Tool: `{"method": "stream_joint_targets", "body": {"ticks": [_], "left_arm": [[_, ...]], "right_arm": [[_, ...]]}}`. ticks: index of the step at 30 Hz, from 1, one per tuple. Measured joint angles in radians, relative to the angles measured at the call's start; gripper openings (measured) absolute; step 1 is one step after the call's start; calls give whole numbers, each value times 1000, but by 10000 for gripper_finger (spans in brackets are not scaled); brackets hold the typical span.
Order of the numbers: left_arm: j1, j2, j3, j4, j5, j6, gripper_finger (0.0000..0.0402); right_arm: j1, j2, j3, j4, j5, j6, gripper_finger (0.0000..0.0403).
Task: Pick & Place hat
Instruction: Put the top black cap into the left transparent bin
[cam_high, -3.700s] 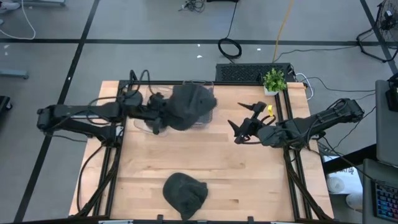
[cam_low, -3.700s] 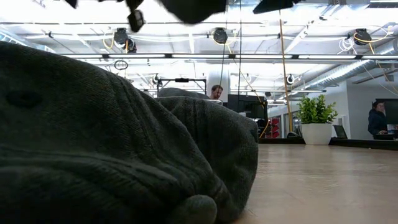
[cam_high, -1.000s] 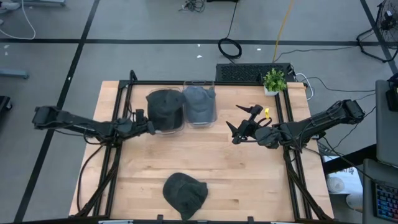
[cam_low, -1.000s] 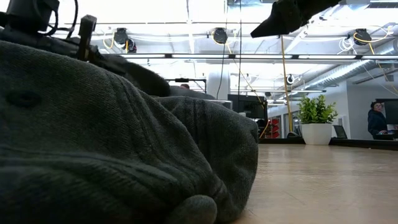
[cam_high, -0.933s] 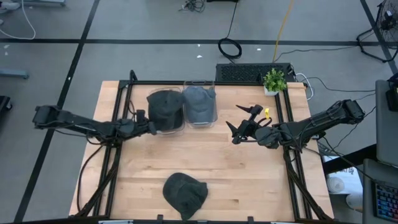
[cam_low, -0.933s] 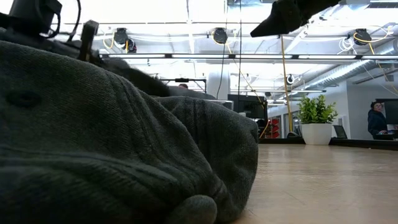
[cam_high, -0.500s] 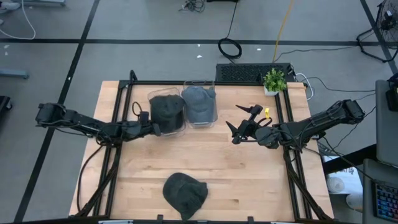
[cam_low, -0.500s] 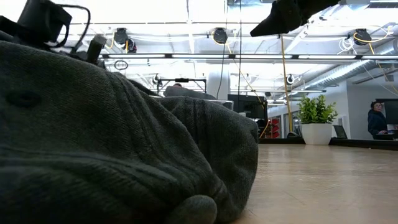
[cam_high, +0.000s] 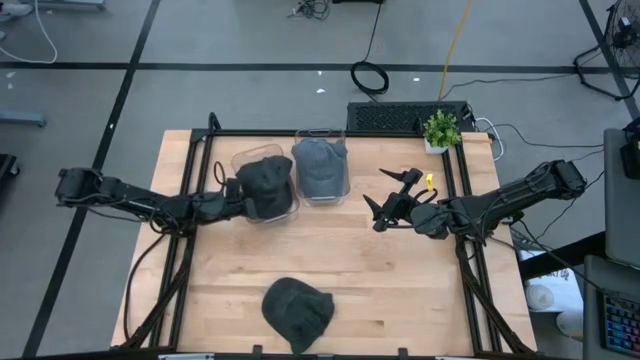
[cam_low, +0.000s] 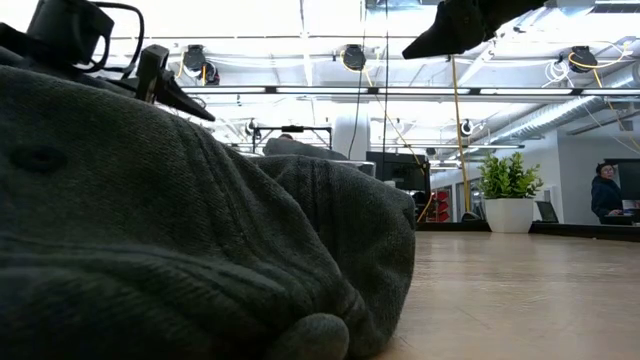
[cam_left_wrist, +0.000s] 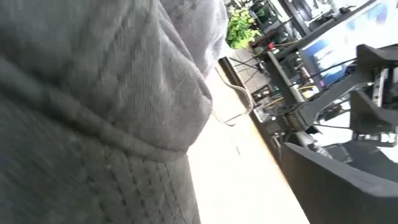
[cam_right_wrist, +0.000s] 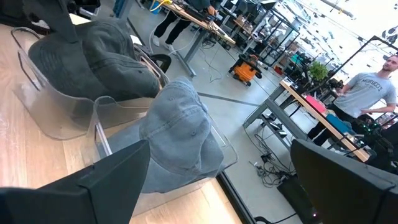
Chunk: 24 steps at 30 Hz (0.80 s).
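Dark hat (cam_high: 266, 182) in clear bin (cam_high: 247, 158), just ahead of left gripper (cam_high: 238, 200); grip and hat's heading unclear. Right gripper (cam_high: 384, 200) spread wide, empty, well apart.

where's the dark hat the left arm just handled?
High view: the dark hat sits in the left clear bin at the table's far edge, beside the light grey hat, with the left gripper at its near-left side.

Three hats, two bins, two arms, one plant.
We count a dark hat (cam_high: 264, 183) in one clear bin (cam_high: 243, 160), a lighter grey hat (cam_high: 319, 167) in the second bin (cam_high: 343, 182), and a third hat (cam_high: 297, 312) on the desk (cam_high: 400, 290); one potted plant (cam_high: 441, 130).
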Motion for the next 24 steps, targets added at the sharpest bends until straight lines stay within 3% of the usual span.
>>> {"method": "stream_joint_targets", "body": {"ticks": [7,14,18,24], "left_arm": [[38,-29,-4,44,109,-24,346],[45,-63,-5,156,244,142,347],[79,-65,-1,113,311,0,347],[110,-64,2,3,304,-71,347]], "right_arm": [[0,0,0,0,0,0,380],[0,0,0,-1,0,0,380],[0,0,0,-1,0,0,380],[0,0,0,0,0,0,380]]}}
